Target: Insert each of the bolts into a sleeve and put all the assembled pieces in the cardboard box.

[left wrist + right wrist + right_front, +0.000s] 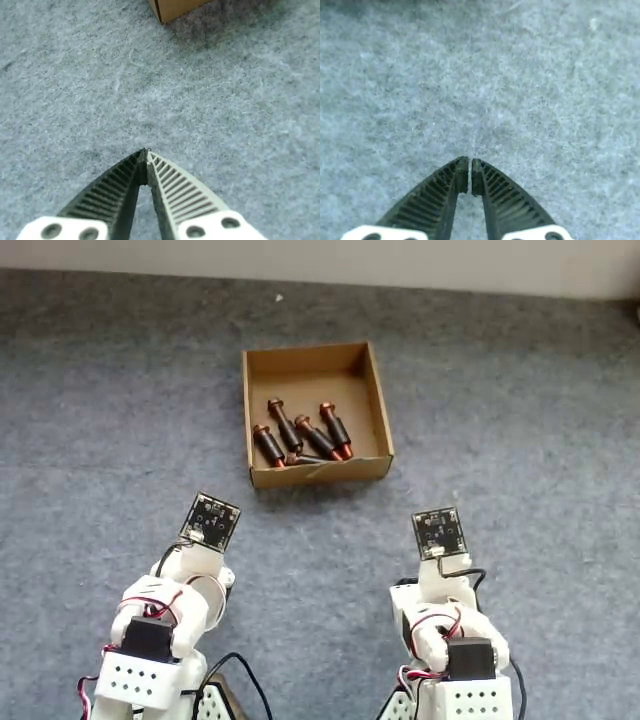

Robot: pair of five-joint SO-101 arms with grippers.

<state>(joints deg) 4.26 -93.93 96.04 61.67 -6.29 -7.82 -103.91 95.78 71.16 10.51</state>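
The cardboard box [375,400] sits on the grey carpet ahead of both arms. Inside it lie several copper bolts in black sleeves [318,436], side by side near its front wall. A corner of the box [172,8] shows in the left wrist view. My left gripper [146,154] is shut over bare carpet, back from the box's front left corner. My right gripper [469,165] is shut too, over bare carpet back and to the right of the box. Neither holds anything. From above, the left arm [165,615] and right arm [450,630] rest near the front edge.
Grey carpet [520,420] covers the whole surface. A pale strip of floor or wall [400,260] runs along the far edge. Cables trail by the arm bases at the near edge.
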